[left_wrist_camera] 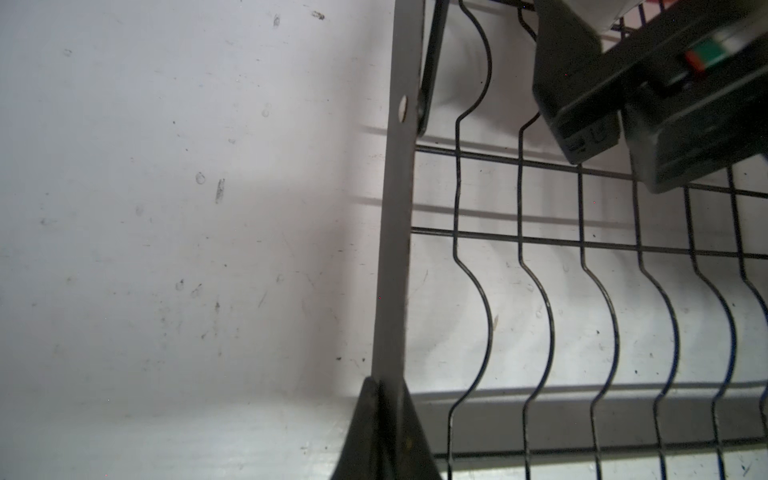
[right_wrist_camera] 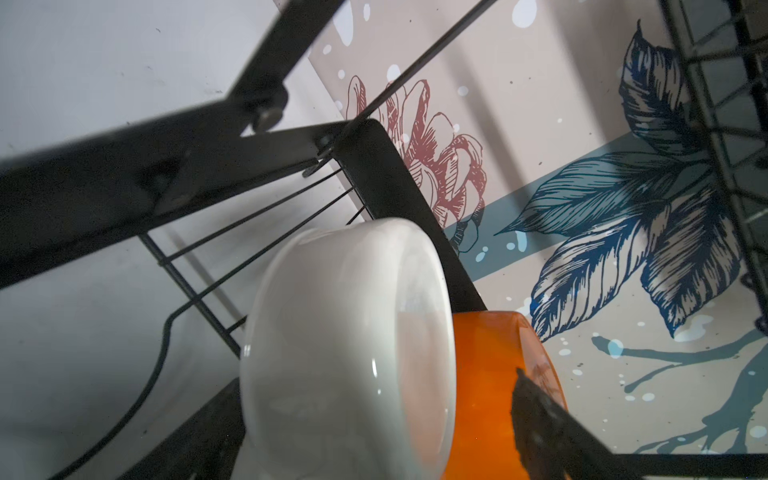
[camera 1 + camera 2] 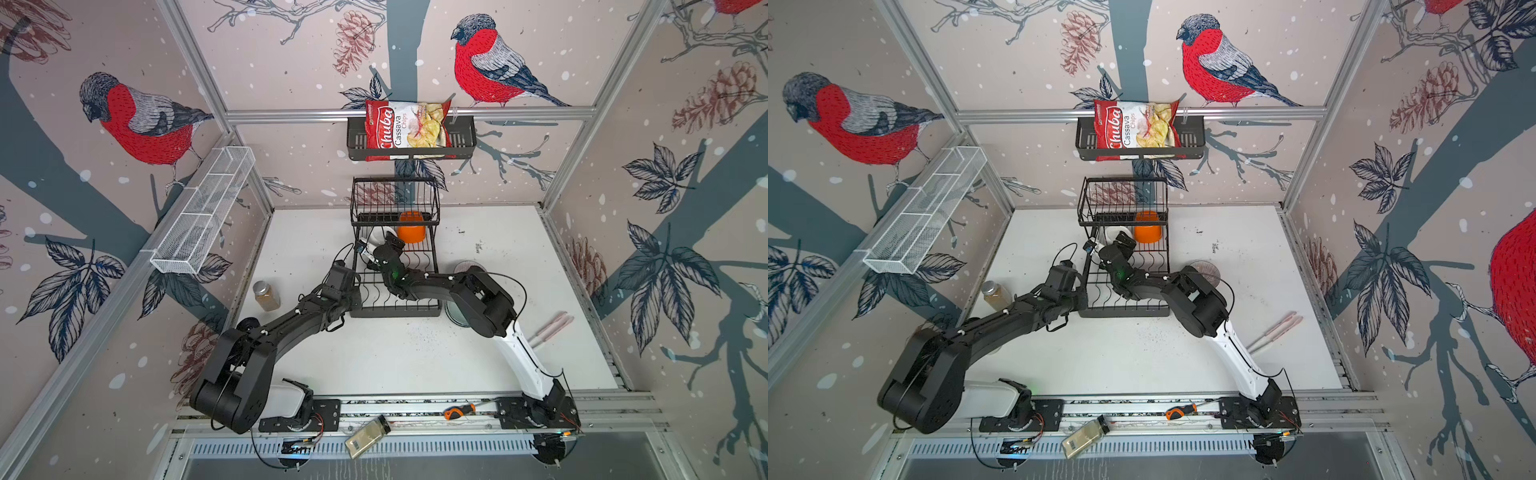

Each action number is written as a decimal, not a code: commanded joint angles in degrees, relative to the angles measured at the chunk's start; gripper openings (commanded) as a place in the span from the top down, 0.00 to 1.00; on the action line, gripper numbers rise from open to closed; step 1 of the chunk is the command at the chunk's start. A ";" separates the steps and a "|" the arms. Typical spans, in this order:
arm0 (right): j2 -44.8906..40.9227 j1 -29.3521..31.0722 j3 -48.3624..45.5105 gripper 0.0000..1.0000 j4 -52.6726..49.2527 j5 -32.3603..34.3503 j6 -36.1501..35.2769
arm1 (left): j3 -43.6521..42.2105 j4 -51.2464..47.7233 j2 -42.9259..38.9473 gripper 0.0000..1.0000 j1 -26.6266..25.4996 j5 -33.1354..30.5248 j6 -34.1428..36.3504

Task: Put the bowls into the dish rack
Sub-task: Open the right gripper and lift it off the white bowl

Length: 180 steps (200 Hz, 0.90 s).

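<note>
Right gripper (image 3: pixel 380 244) spread around white bowl (image 2: pixel 345 340) — orange bowl (image 3: pixel 410 232) at its 3 o'clock, left gripper (image 1: pixel 386 419) pinching dish rack (image 1: pixel 395 249) rail

Chips bag (image 3: pixel 405 126) in black wall shelf (image 3: pixel 461 141) — white mesh trough (image 3: pixel 203 212), amber jar (image 3: pixel 266 296), screwdriver (image 3: pixel 457 412)

High over front edge of tabletop (image 3: pixel 374 365) in both top views, facing down and back, sharing the whole scene. From left wrist, close along rack (image 1: pixel 390 249) rail; from right wrist, close against white bowl (image 2: pixel 345 353).
</note>
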 commanded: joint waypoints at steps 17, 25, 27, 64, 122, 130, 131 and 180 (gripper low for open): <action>-1.21 -0.13 -0.63 0.02 -1.20 -1.96 2.62 | -0.60 -5.42 0.73 1.00 0.20 2.18 -3.67; -1.27 -0.08 -0.71 0.02 -1.41 -2.20 2.76 | -0.68 -5.43 0.73 1.00 0.11 2.16 -3.68; -1.33 -0.08 -0.77 0.02 -1.51 -2.28 2.79 | -0.68 -5.39 0.73 1.00 0.12 2.20 -3.67; -1.46 -0.08 -1.31 0.02 -1.05 -2.26 3.15 | -1.00 -5.34 0.58 1.00 0.13 2.10 -3.67; -3.51 -0.35 -2.73 0.02 0.74 -2.45 6.05 | -1.28 -5.24 0.38 1.00 0.08 2.10 -3.67; -4.33 -0.44 -3.38 0.02 1.08 -2.76 6.67 | -1.27 -5.23 0.33 1.00 0.16 2.04 -3.67; -4.42 -0.48 -3.45 0.02 1.13 -2.77 6.71 | -1.28 -5.24 0.31 1.00 0.16 2.04 -3.67; -9.65 -0.50 -8.35 0.02 2.67 -2.23 8.12 | -1.28 -4.82 0.29 1.00 0.14 2.38 -3.87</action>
